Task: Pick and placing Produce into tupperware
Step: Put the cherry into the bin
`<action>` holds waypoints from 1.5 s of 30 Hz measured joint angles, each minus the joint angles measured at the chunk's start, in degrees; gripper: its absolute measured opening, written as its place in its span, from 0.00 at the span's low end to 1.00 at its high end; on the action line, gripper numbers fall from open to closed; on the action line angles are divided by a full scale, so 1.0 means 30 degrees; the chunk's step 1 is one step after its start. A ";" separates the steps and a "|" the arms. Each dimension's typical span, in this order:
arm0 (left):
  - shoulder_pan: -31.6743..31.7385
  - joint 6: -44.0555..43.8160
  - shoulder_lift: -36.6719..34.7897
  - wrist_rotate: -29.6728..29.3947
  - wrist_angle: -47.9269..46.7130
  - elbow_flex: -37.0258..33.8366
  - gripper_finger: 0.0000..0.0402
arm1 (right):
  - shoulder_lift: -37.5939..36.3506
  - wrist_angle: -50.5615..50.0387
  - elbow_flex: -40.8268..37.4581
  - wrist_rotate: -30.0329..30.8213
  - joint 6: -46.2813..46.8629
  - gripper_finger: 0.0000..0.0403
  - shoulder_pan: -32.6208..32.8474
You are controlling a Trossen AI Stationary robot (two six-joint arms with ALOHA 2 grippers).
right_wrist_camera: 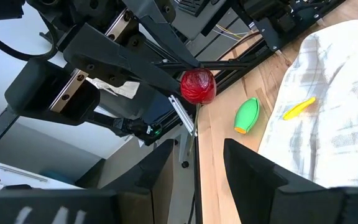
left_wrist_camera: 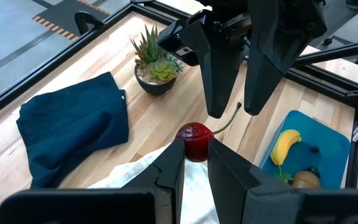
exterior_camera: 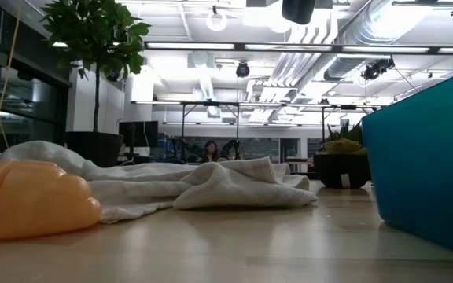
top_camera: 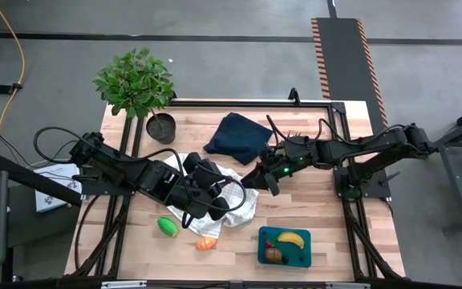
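Butcher-block tabletop (top_camera: 327, 217), left pincer (left_wrist_camera: 194, 144) clamped on red cherry (left_wrist_camera: 196, 140), right pincer (right_wrist_camera: 197, 163) agape.

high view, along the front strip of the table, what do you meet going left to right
green piece → orange piece → teal tupperware, with a brown round one at its left end and a yellow banana right of that

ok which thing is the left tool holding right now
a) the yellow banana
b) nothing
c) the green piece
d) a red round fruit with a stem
d: in the left wrist view the left tool is shut on the red fruit, lifted above the table, while the banana lies in the teal tupperware and the green piece lies on the wood.
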 joint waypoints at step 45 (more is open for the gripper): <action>0.0000 0.0608 0.0007 0.0146 0.0645 -0.0007 0.14 | -0.0007 0.0022 0.0000 0.0373 -0.0019 0.32 -0.0007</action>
